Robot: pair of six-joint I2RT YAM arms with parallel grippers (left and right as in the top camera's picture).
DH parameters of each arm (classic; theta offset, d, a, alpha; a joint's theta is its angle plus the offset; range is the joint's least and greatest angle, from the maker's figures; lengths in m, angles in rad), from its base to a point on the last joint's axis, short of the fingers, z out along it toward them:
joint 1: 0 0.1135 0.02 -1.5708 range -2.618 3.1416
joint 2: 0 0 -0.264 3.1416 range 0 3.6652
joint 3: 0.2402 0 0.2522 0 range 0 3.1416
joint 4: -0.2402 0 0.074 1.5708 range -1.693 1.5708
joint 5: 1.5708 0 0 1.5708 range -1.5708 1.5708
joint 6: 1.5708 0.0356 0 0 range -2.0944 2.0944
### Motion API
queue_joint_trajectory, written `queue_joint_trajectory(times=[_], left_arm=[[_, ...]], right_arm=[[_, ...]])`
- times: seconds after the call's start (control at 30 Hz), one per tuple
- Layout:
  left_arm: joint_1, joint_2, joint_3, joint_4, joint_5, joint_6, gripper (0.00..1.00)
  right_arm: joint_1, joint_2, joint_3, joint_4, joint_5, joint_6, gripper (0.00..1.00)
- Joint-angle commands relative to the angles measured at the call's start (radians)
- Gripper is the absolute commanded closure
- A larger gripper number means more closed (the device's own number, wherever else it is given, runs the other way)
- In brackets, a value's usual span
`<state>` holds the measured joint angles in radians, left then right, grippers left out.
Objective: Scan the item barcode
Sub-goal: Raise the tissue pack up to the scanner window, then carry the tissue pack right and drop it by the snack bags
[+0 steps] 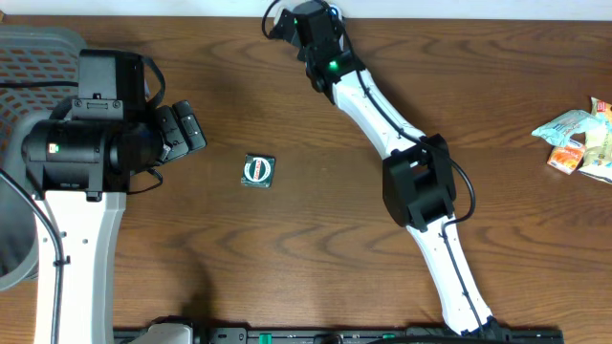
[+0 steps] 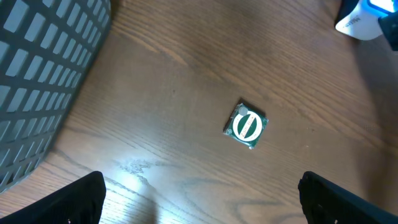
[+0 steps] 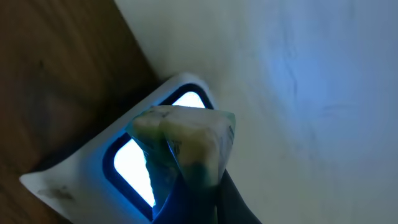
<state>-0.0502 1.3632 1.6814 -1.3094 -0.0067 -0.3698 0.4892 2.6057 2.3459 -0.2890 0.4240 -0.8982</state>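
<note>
In the right wrist view my right gripper [image 3: 200,190] is shut on a pale yellow-green packet [image 3: 186,137]. It holds the packet right in front of the glowing blue-white window [image 3: 132,163] of a white scanner [image 3: 68,186]. In the overhead view the right gripper [image 1: 298,26] is at the table's far edge, and the held packet is hidden under it. My left gripper [image 1: 187,128] is open with nothing between its fingers [image 2: 81,200]. It hangs to the left of a small green square packet [image 1: 257,170] that lies flat on the wood [image 2: 247,126].
A grey mesh basket [image 1: 38,53] stands at the left edge, close beside the left arm [image 2: 43,81]. Several snack packets [image 1: 579,139] lie at the right edge. The scanner's white body with blue light [image 2: 360,18] shows at the far side.
</note>
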Motion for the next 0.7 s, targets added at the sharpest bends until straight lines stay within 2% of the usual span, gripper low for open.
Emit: queue_joint_trajectory(times=[0.0, 0.17, 0.43, 0.67], left_arm=[[0.003, -0.005, 0.002, -0.003, -0.013, -0.012, 0.02], [0.003, -0.005, 0.002, -0.004, -0.013, -0.012, 0.02], [0.003, -0.005, 0.002, -0.004, -0.013, -0.012, 0.02], [0.003, -0.005, 0.002, -0.003, -0.013, -0.012, 0.02]], right_arm=[[0.002, -0.008, 0.029, 0.039, 0.072, -0.047, 0.99], [0.001, -0.017, 0.029, 0.060, 0.101, -0.064, 0.99], [-0.005, -0.056, 0.029, 0.000, 0.060, -0.051, 0.99], [-0.019, -0.094, 0.029, -0.039, 0.060, 0.005, 0.99]])
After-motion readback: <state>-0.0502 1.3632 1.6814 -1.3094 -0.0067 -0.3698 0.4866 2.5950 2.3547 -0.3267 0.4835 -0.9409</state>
